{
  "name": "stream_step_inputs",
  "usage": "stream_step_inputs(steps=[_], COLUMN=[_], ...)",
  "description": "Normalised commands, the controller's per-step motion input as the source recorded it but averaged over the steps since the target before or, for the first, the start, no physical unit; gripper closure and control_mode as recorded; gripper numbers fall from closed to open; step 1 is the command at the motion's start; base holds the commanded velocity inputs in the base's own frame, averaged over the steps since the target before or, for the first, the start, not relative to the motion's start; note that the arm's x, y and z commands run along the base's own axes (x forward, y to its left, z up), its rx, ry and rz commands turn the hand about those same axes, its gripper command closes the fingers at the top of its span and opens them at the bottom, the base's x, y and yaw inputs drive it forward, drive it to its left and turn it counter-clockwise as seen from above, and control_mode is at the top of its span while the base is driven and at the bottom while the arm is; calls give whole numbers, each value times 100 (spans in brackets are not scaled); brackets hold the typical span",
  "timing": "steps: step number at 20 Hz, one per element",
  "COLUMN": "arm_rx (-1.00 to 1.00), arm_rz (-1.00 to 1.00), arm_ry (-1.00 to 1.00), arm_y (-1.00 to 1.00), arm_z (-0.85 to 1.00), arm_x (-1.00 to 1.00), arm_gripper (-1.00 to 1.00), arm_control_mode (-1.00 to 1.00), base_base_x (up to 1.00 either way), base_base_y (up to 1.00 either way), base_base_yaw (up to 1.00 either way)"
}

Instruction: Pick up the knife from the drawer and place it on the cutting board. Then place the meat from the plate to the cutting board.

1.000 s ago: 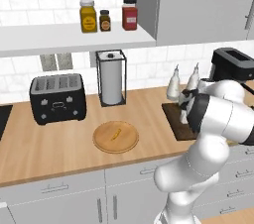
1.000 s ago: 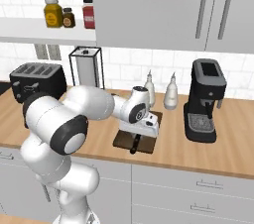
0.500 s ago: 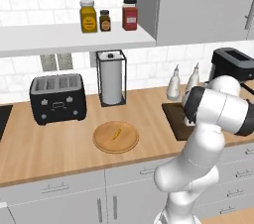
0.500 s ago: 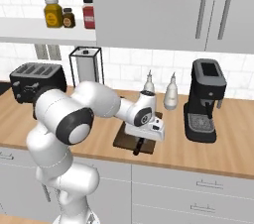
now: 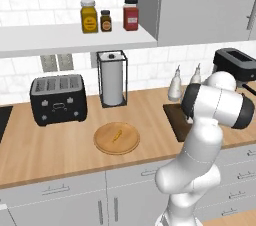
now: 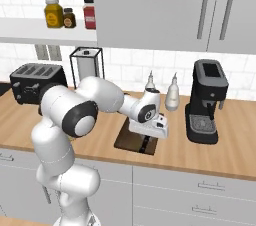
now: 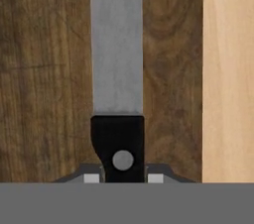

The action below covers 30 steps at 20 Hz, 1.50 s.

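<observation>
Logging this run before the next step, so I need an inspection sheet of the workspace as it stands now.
Surface: wooden counter, white tile wall behind.
Job's things: knife over the cutting board, handle between the fingers; whether it touches the board cannot be told. Meat lies on the plate, left of the board.
Clutter: toaster, paper towel holder, two bottles, coffee machine.
Grippers: gripper low over the board, fingers either side of the knife handle; whether they clamp it cannot be told.
Cables: nothing seen.
Surroundings: shelf with three jars, grey cabinets.
</observation>
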Motion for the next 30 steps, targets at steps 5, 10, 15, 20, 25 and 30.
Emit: stream_step_inputs(steps=[5,10,15,20,25,30], arm_rx=[0,0,0,0,0,0], arm_rz=[0,0,2,6,7,3], arm_ry=[0,0,-12,-19,-17,-10], arm_y=[0,0,0,1,35,92], arm_z=[0,4,37,56,49,26], arm_x=[8,2,-24,-38,-34,-15], arm_gripper=[-100,-100,-100,-100,-100,-100], arm_control_mode=[-100,-100,-100,-100,-100,-100], base_base_x=[0,0,0,0,0,0], base_base_y=[0,0,0,0,0,0], base_base_yaw=[0,0,0,0,0,0])
